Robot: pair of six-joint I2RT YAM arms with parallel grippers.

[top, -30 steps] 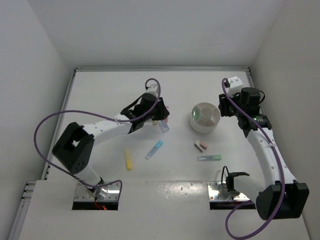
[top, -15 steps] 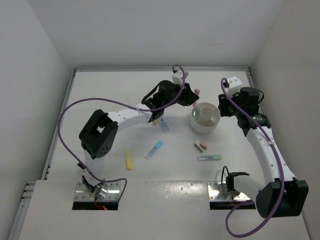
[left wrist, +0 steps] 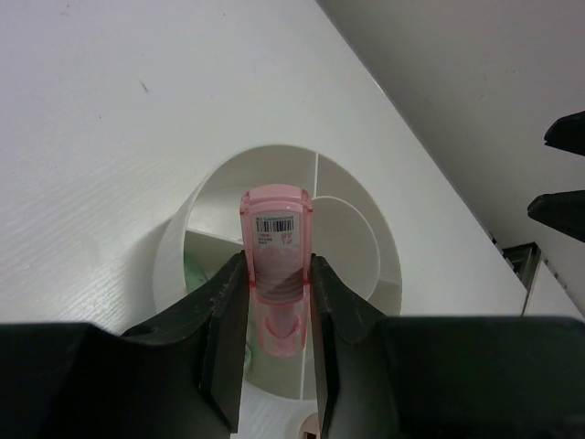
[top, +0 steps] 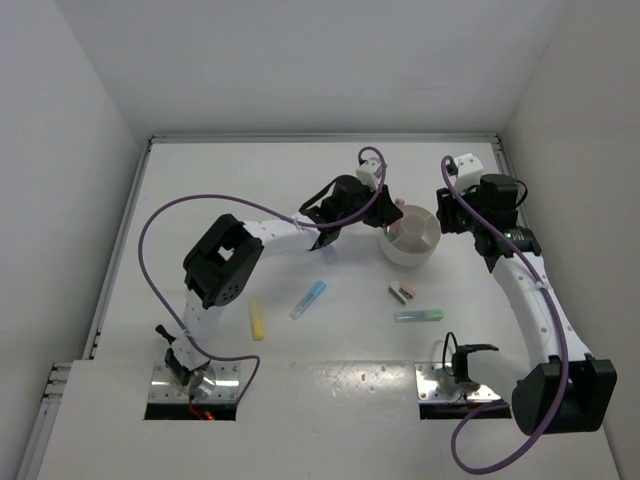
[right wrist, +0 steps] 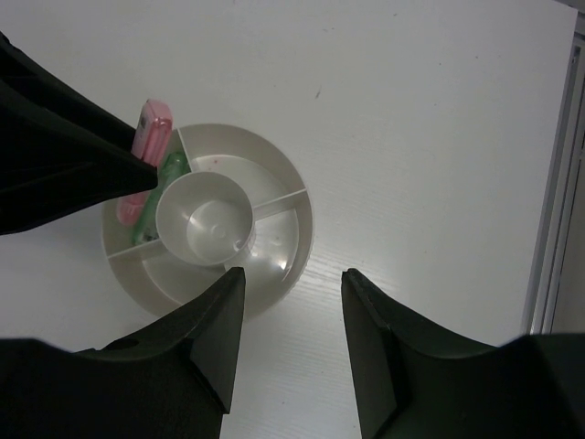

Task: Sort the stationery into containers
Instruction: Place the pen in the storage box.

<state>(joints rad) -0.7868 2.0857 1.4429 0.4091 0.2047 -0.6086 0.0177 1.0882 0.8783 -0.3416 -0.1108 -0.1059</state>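
Robot lab cell, white enclosure walls (top: 300, 70), white table (top: 200, 200)

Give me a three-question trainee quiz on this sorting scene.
1. True or false: the left gripper is shut on a pink stick above the dish.
2. What lies in a dish compartment? A) a green stick B) a red marker C) nothing
3. Fill in: the right gripper is ___ (open or shut).
Key: 1 true; 2 A; 3 open.
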